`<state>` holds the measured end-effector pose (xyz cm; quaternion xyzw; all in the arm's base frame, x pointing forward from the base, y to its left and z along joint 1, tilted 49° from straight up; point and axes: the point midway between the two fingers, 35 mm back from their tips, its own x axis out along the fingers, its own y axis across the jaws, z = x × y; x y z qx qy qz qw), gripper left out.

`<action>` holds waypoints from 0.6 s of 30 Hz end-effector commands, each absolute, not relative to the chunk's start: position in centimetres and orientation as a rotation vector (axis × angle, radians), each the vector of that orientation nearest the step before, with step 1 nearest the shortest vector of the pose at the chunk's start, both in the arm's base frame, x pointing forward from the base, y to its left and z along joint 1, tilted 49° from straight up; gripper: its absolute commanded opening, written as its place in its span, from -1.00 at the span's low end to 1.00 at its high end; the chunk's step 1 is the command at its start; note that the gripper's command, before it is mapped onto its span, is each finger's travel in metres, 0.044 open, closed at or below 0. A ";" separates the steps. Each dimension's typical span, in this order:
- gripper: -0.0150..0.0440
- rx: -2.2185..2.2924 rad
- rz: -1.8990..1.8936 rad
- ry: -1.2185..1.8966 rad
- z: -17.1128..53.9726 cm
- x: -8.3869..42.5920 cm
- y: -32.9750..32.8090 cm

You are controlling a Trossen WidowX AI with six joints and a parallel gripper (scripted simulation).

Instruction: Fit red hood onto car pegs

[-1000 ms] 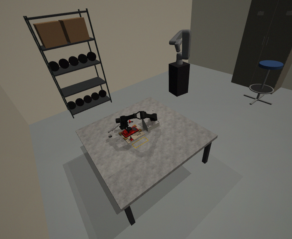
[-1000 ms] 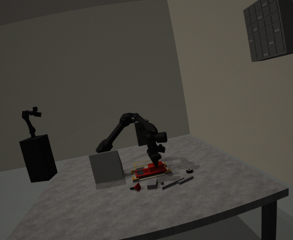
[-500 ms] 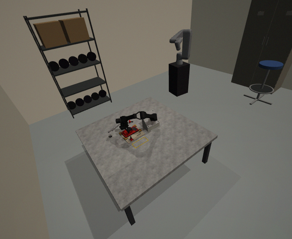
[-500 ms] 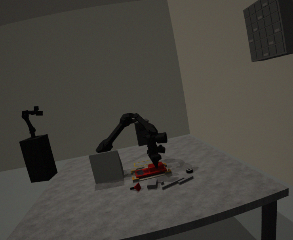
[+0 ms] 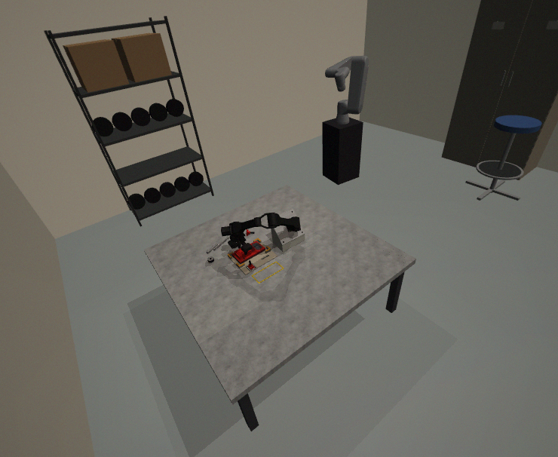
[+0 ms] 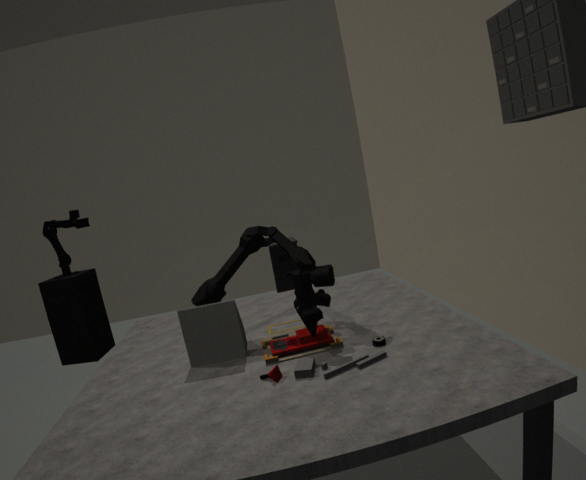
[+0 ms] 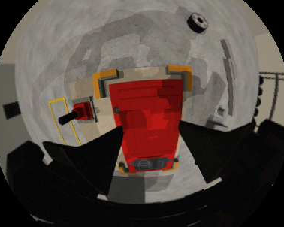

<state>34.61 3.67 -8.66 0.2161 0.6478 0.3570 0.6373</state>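
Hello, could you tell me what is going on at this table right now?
A single black robot arm is fitting a red hood onto a toy car chassis held in a jig on the table. The hood lies over the chassis, inside the jig's orange corner brackets. The gripper is right above it, its jaws straddling the hood and just opening to let go. Whether every peg is seated cannot be seen. Small loose parts lie nearby, untouched.
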 end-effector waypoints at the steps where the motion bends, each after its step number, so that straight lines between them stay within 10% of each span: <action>1: 1.00 0.493 0.815 1.480 -8.7 34.6 3.7; 18: 1.00 0.497 0.822 1.484 -4.1 35.3 -1.5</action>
